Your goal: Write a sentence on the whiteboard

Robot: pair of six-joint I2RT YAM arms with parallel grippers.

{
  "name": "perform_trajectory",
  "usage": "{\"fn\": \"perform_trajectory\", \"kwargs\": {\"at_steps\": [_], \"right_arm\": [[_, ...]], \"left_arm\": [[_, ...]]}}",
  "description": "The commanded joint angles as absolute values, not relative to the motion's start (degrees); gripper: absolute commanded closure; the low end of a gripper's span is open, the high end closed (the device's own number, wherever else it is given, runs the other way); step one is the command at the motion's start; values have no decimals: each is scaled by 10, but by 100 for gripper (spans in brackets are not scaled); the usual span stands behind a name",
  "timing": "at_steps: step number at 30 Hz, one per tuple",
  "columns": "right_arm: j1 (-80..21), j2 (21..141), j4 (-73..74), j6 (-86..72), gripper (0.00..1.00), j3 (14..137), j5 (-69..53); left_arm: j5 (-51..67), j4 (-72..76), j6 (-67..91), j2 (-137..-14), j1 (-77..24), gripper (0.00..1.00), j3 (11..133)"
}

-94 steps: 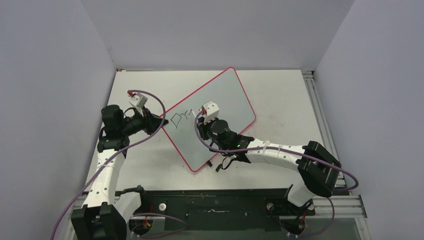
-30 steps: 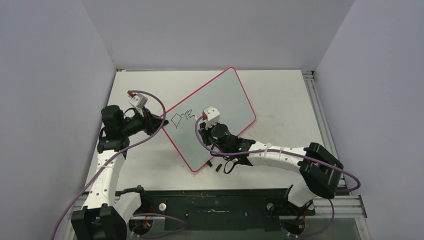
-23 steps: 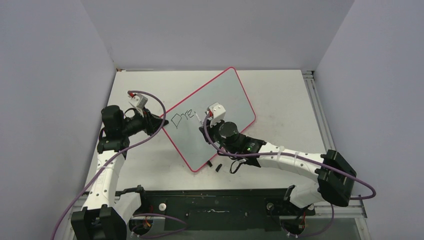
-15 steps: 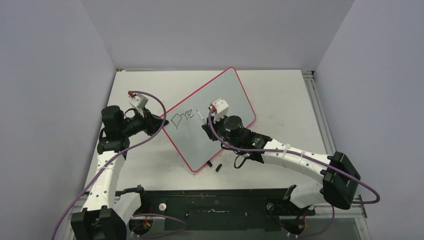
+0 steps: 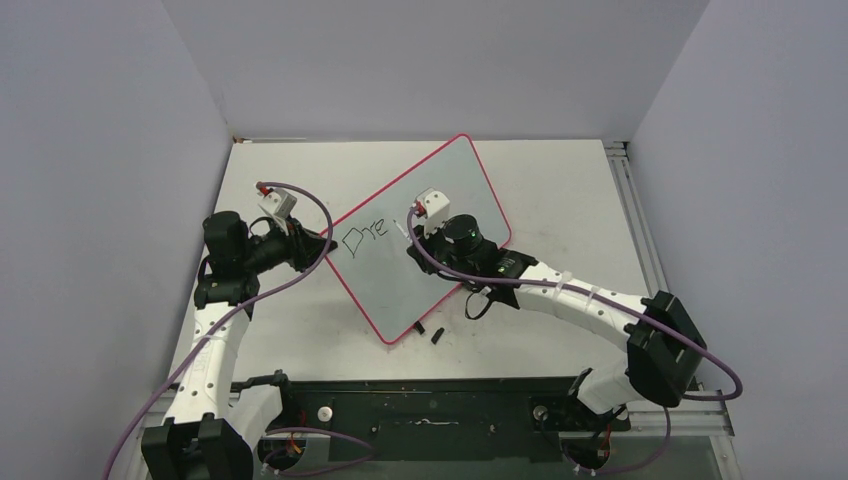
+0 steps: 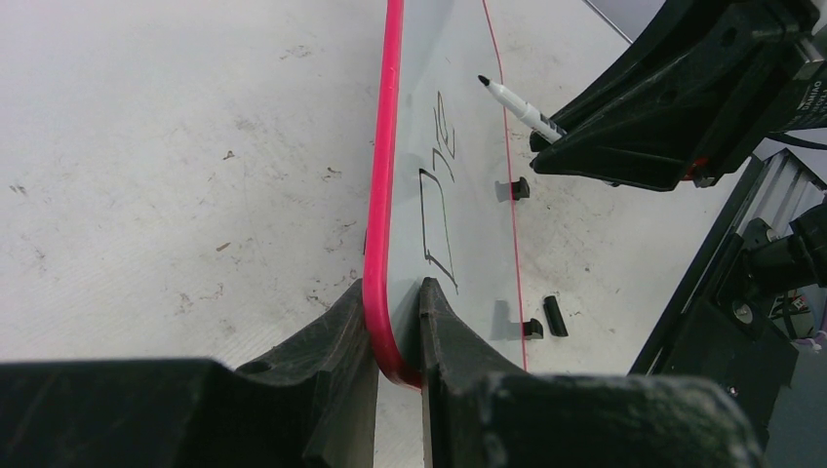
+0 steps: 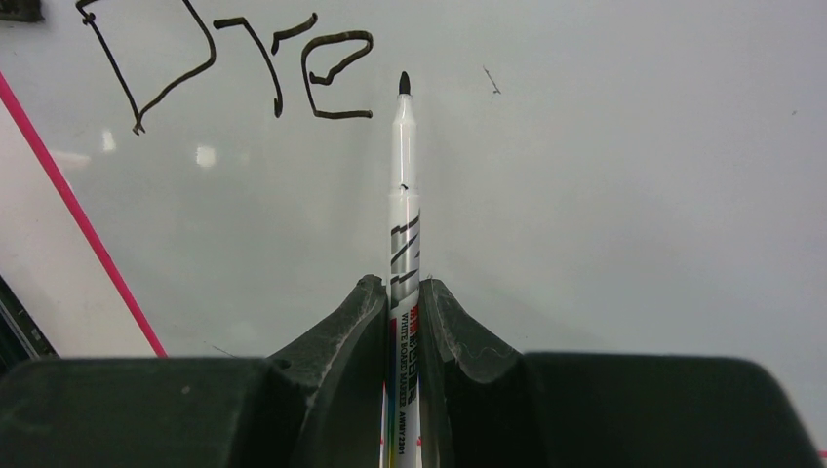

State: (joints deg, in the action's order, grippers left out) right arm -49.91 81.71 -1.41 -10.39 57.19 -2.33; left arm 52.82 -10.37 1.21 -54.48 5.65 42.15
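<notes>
Board [image 5: 450, 185] stands propped up at a slant and skewed on the table [image 5: 570, 200] at the centre of the top view, with one corner toward upper centre and the opposite corner toward lower centre. Left gripper [image 6: 393, 327]: jaws nearly closed and clamped on the board's pink-red rim at its left corner, with one finger on each side of the rim at the bottom of the left wrist view. Right gripper [image 7: 403, 292]: jaws closed tight on a marker [image 7: 403, 185]. The marker is uncapped, and its black tip points toward the top of the right wrist view. Sentence [image 7: 229, 63]: it reads "Dre" in thin black strokes at the upper left of the right wrist view, near the board's left rim. The marker tip stands just right of the "e", level with that letter. Contact between tip and board cannot be confirmed. Two small black feet [image 6: 514, 188] show at the board's far rim in the left wrist view. A separate small black piece [image 5: 438, 335] lies on the table just beside the board's lower corner.
</notes>
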Motion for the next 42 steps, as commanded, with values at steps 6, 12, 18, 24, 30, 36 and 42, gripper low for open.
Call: {"fn": "perform_trajectory", "kwargs": {"at_steps": [6,12,18,24,30,36,42], "right_arm": [[-492,856,-24,-92,95,625,-29],[-489,864,-25,-97,95,631,-18],[-487,875,-27,-100,95,636,-18],[-486,885,-21,-103,95,645,-23],[-486,888,-19,-91,95,644,-31],[-490,884,-13,-78,95,630,-47],[-502,874,-11,-73,95,605,-50]], "left_arm": [[494,-139,-63,-543,47,100,425],[496,-139,-64,-545,47,100,426],[496,-139,-66,-545,47,100,428],[500,-139,-68,-545,47,100,427],[502,-137,-68,-544,48,100,427],[502,-138,-68,-544,48,100,427],[502,-138,-68,-544,47,100,427]]}}
